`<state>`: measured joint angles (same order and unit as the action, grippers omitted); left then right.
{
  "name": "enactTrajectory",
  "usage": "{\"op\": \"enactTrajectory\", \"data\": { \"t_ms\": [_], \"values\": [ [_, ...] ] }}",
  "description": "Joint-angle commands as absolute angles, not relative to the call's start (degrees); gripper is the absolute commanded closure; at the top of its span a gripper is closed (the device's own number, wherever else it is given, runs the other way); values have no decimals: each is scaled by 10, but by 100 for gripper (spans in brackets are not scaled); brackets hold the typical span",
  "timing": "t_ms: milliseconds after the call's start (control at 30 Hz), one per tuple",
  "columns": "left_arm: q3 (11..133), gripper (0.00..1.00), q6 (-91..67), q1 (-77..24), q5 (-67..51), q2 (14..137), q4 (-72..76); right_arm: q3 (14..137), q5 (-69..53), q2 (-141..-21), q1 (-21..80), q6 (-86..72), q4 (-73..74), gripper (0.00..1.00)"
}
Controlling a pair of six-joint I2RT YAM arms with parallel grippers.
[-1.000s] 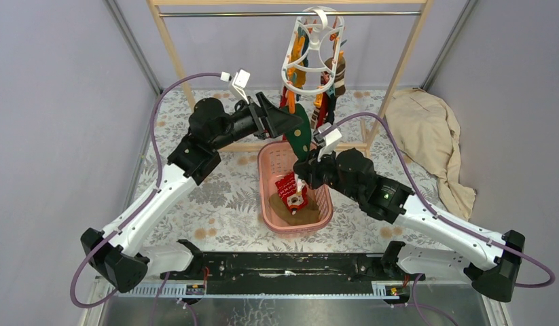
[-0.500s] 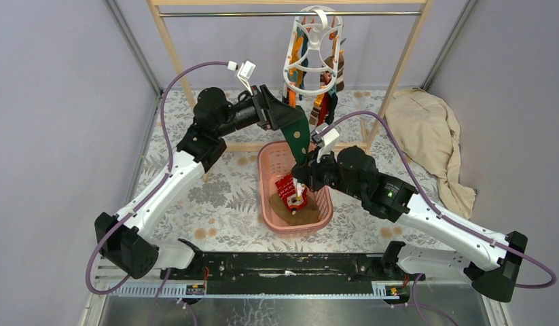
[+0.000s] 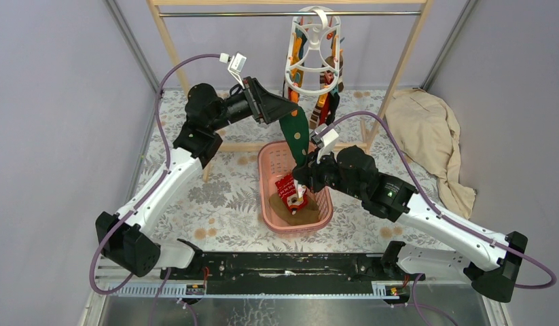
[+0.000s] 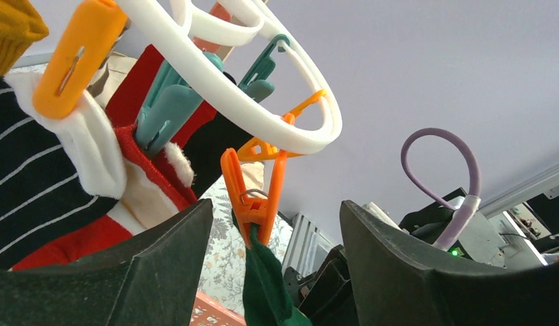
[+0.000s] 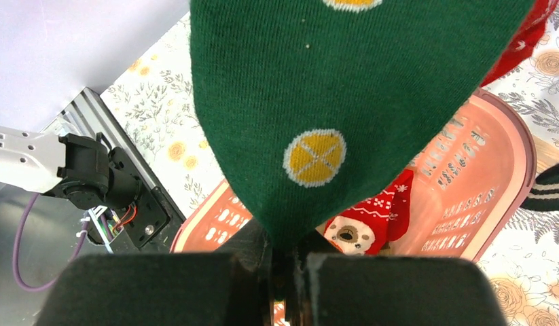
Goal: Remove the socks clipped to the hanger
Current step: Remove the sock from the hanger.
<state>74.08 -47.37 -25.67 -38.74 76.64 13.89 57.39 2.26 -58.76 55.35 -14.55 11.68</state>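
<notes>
The white hanger (image 3: 313, 51) hangs from the rack rail with orange and teal clips and several socks. A dark green sock (image 3: 295, 136) with yellow dots hangs from an orange clip (image 4: 255, 197). My left gripper (image 3: 287, 109) is open, and its fingers (image 4: 161, 272) stand on either side of that clip without touching it. The sock's top (image 4: 266, 292) shows below the clip. My right gripper (image 3: 300, 178) is shut on the lower tip of the green sock (image 5: 344, 102) above the basket. Red, black and striped socks (image 4: 52, 183) stay clipped.
A pink basket (image 3: 266, 204) under the hanger holds a red bear sock (image 5: 368, 217) and an olive-brown one. The wooden rack (image 3: 169, 41) stands behind. A beige cloth (image 3: 433, 136) lies at the right.
My left gripper has risen and moved toward the hanger, so the orange clip now sits between its open fingers. The right gripper has kept its hold on the sock tip.
</notes>
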Motion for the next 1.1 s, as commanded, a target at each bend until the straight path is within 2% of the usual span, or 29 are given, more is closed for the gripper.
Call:
{"op": "enactTrajectory", "data": {
  "t_ms": [0,267,633,833,1067],
  "values": [
    [760,27,-496,-246,-423,779,209,602,10,-581,549,-136,113,100],
    [767,38,-520,-245,-441,802,255,603,8,-584,547,-136,116,100],
    [762,40,-534,-242,-431,802,284,600,2,-588,546,-137,114,100],
    [754,50,-530,-243,-416,800,282,599,1,-590,546,-139,113,100],
    [755,51,-531,-243,-409,802,283,596,-15,-596,547,-141,110,100]
  ]
}}
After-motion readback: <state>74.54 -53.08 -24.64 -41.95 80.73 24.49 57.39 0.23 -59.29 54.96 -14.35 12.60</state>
